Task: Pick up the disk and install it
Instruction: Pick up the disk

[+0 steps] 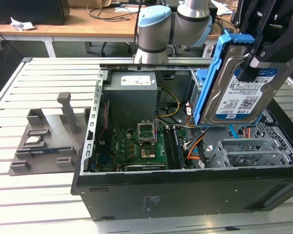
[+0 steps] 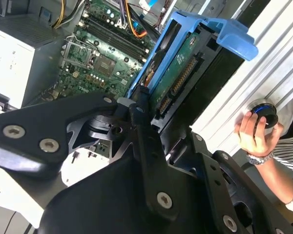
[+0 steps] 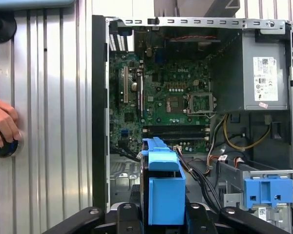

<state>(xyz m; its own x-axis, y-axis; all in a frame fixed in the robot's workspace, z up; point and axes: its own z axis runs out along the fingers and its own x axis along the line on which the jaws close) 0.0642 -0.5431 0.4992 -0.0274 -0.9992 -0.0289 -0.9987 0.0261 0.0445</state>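
Grip looked solid: black gripper (image 1: 258,62) clamped silver rectangular metal disk (image 1: 237,95), clear above 3 o'clock side of black computer case (image 1: 185,187).

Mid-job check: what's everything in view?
disk: one, silver with blue bracket, above the open case
computer case: one, black, open, on table
motherboard: one, green, inside the case
power supply: one, grey, inside the case
drive cage: one, silver, inside the case
fixture tray: one, grey, exterior view's left
table: one, white, slatted
person's hand: one, on a black knob
robot arm: one, grey-blue, behind the case
hand: one, black, shut on the disk
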